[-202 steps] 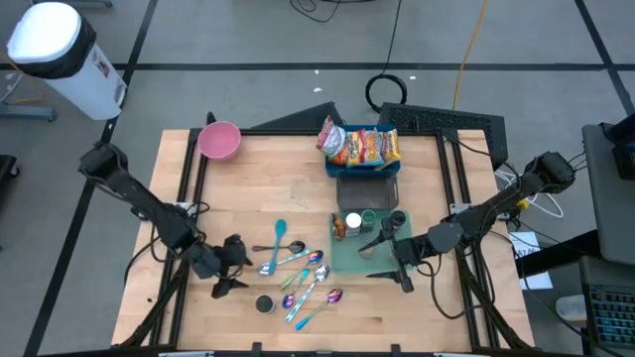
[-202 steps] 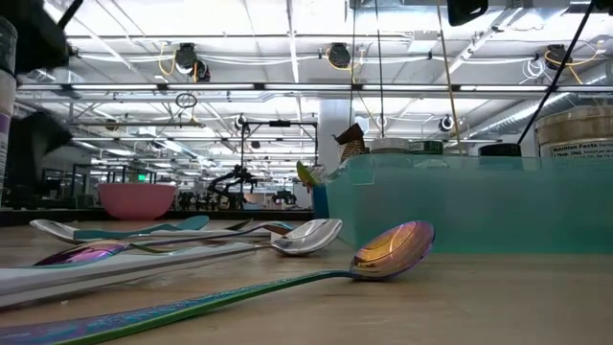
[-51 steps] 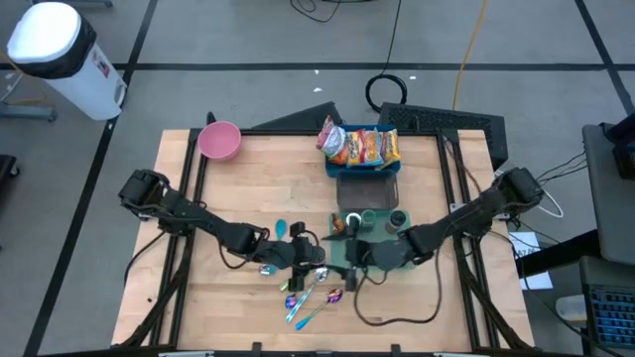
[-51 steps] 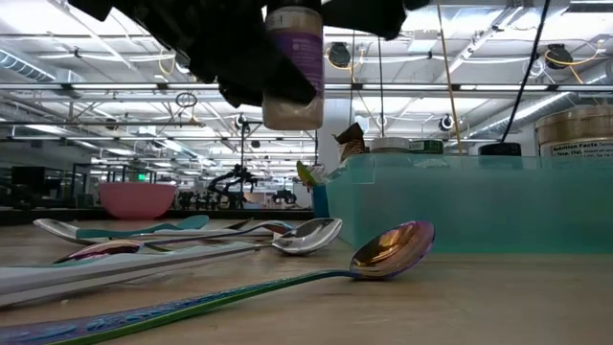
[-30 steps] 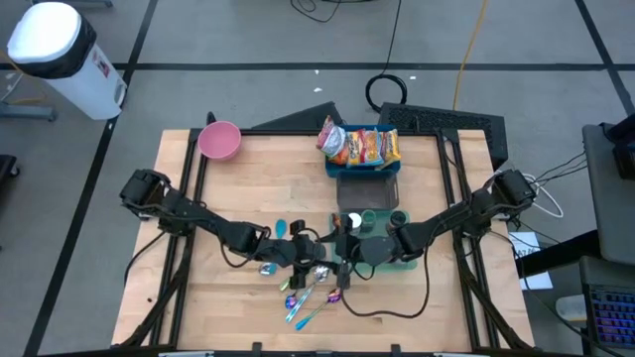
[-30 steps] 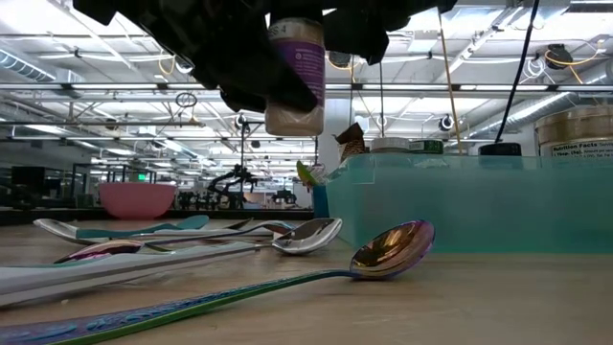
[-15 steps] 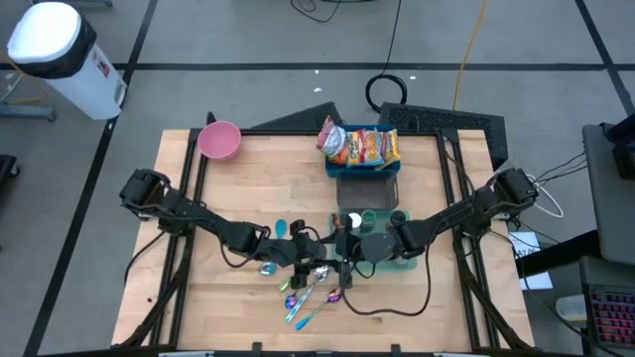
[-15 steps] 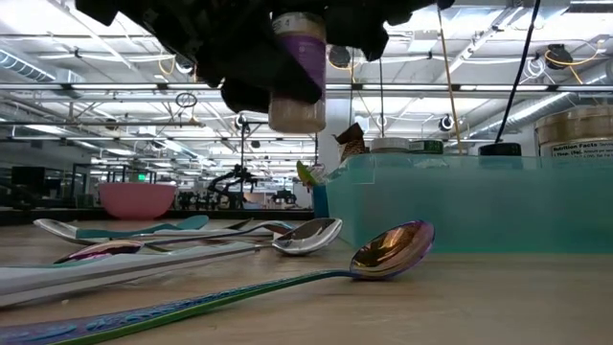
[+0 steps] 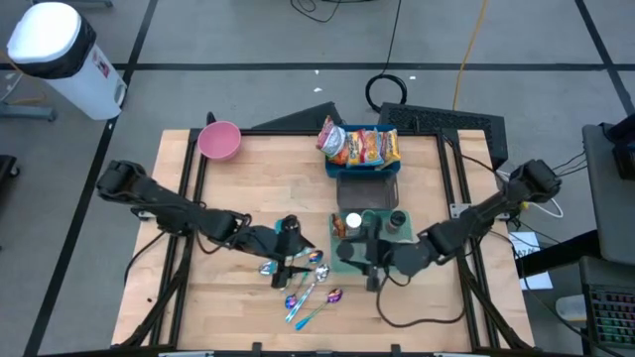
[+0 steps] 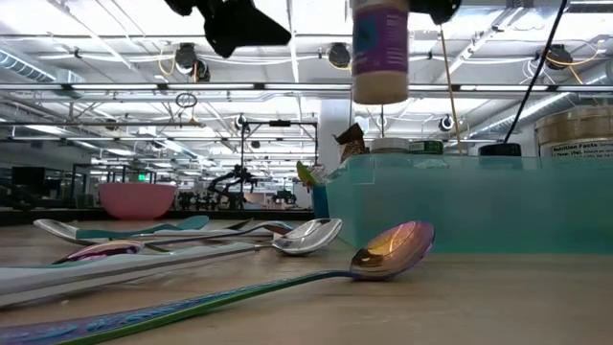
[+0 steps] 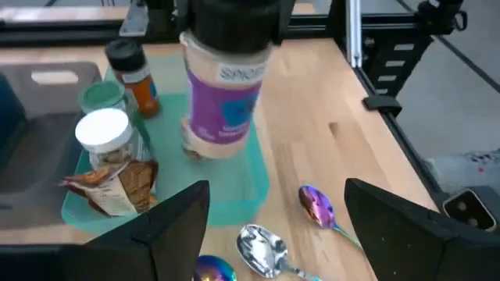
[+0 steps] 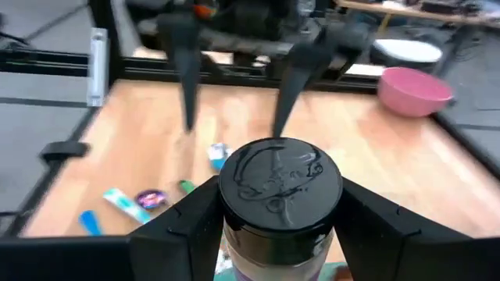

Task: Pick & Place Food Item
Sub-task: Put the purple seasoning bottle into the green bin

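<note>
Non-task items: pink bowl at the table's far left corner. Cluster of iridescent spoons on the wood near the front edge, just left of the teal tray. White bin with black band on the floor beyond the table's left corner. Coiled black cable on floor behind the table.

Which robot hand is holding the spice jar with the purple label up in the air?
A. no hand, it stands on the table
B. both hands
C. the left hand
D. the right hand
D: the right hand clamps the spice jar by its black lid, while the left hand hangs open, apart from it.
</note>
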`<action>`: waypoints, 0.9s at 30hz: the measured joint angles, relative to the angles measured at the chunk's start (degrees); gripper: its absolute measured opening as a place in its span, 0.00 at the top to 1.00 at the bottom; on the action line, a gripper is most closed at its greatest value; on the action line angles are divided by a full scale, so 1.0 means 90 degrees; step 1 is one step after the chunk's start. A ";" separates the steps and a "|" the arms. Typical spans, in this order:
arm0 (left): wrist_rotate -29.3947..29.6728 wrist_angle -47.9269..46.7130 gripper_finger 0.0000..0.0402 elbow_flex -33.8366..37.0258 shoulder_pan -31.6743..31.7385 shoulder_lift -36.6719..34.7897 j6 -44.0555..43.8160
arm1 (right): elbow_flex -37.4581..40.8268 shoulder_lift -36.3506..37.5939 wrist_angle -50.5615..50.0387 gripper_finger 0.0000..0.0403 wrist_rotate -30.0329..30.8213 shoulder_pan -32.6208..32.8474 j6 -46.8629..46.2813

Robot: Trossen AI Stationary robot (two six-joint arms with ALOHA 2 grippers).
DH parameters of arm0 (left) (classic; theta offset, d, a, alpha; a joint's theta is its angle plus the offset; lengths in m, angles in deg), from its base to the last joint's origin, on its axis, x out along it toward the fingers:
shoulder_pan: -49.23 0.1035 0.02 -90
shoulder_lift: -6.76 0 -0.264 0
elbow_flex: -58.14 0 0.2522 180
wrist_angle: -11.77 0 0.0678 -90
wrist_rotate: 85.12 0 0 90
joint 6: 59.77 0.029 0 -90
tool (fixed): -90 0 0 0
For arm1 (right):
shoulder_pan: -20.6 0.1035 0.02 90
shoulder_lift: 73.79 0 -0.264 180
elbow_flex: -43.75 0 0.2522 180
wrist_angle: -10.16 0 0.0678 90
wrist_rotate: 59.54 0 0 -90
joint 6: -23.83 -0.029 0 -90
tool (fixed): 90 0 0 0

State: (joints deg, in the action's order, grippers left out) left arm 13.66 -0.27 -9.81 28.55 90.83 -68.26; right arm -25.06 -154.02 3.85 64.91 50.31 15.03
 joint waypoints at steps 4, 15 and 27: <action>0.0045 0.0021 0.26 0.0000 -0.0008 -0.0044 0.0213 | 0.0471 0.0259 -0.0081 0.52 -0.0009 0.0033 -0.0228; 0.0254 0.0568 0.25 0.0257 0.0119 -0.0150 0.0308 | 0.1548 0.0414 0.0882 0.52 -0.1472 -0.0625 -0.0183; 0.0423 0.0862 0.27 0.1079 0.0290 -0.0704 0.0046 | 0.1792 -0.0361 0.1548 0.52 -0.2630 -0.1114 0.0436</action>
State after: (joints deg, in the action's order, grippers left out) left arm 17.47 7.48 -0.10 31.16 84.50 -67.84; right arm -8.93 -157.27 17.78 41.23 40.28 18.96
